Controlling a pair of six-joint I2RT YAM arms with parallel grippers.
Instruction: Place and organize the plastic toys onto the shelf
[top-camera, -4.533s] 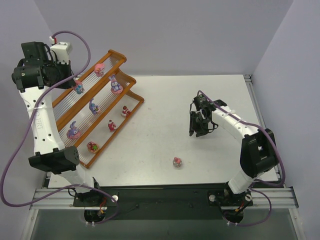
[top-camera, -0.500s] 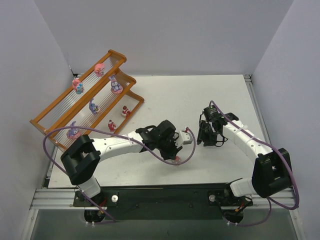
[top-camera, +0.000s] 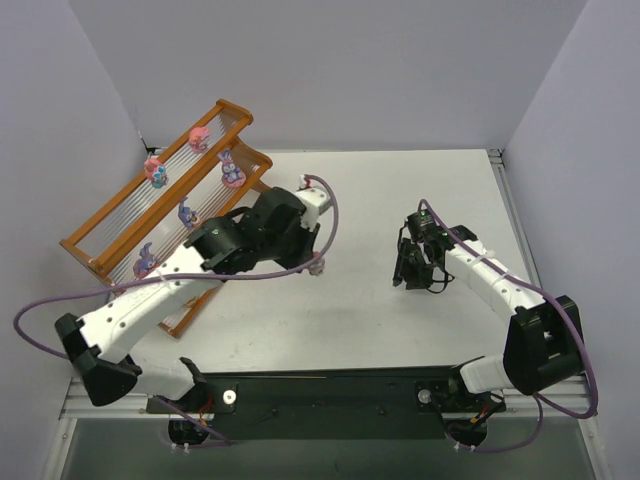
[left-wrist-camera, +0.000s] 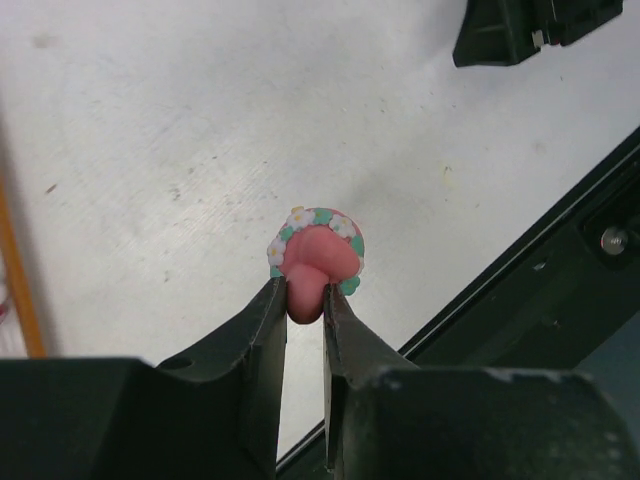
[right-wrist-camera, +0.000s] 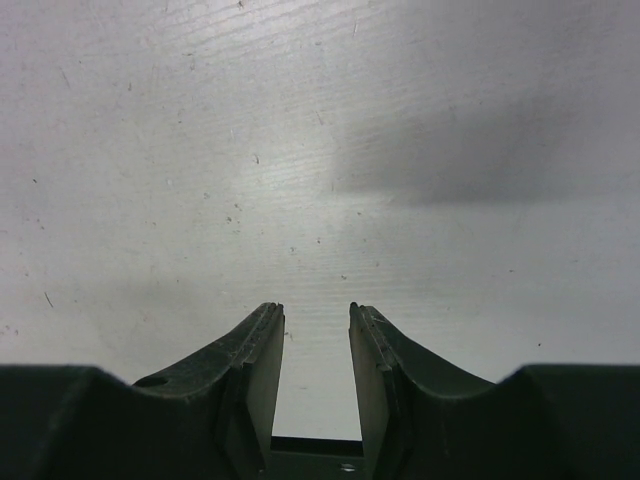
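Because the left end effector (left-wrist-camera: 304, 300) pinches the pink toy (left-wrist-camera: 318, 250) only by its narrow end, above the counter (left-wrist-camera: 150, 120) near the shelf (top-camera: 262, 160), it may twist or slip free. On the thin rods (top-camera: 205, 160) it could topple; the right end effector (right-wrist-camera: 312, 318) hangs spread, empty

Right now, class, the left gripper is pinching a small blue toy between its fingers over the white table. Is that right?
Not quite: the toy in the left gripper is pink with a green, white-flowered rim, not blue. The left wrist view shows it pinched between the fingers over the white table.
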